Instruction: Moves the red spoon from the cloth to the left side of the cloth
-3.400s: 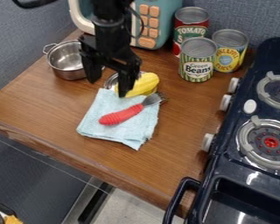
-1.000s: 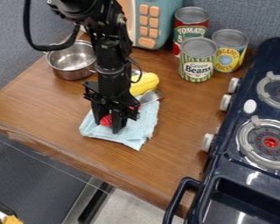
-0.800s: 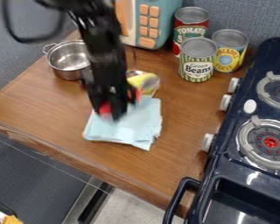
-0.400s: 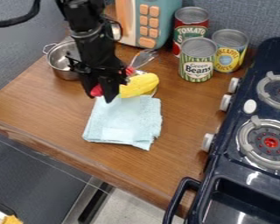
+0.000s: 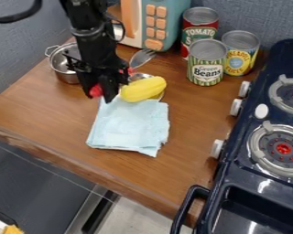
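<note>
The black gripper (image 5: pixel 99 98) hangs above the upper left corner of the cloth, shut on the red handle of the spoon (image 5: pixel 96 90). The spoon's metal head slants up to the right, past the gripper, toward the toy microwave. Part of the handle is hidden behind the gripper. Below and to the right, the light blue cloth (image 5: pixel 130 125) lies flat on the wooden counter with nothing on its middle.
A yellow corn-like toy (image 5: pixel 143 89) rests on a metal dish at the cloth's top edge. Left of the arm stands a steel pot (image 5: pixel 62 68). Cans (image 5: pixel 206 62) and the microwave (image 5: pixel 154 23) are behind; the stove (image 5: pixel 259 151) lies right.
The gripper came down onto the cloth, took hold of the red spoon and lifted it up and back. Most recently it has shifted slightly left with the spoon. The cloth's folds moved a little.
</note>
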Robot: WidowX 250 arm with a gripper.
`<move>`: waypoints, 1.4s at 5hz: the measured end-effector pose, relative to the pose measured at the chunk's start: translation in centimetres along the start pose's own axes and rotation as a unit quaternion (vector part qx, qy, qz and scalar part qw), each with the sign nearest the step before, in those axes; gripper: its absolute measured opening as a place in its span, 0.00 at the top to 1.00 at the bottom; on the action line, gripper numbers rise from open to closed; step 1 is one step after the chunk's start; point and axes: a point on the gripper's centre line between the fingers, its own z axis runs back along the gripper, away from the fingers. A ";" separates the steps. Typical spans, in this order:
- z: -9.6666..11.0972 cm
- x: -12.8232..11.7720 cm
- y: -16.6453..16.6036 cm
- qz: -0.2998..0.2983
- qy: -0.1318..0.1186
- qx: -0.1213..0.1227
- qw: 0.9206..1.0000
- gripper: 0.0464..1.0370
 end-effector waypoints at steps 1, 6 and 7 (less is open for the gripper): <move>-0.4 0.1 0.6 0.036 0.008 0.017 0.999 0.59; -1.0 -1.7 4.2 0.142 0.054 0.032 0.988 0.59; -1.1 -2.0 4.0 0.137 0.059 0.027 0.988 0.59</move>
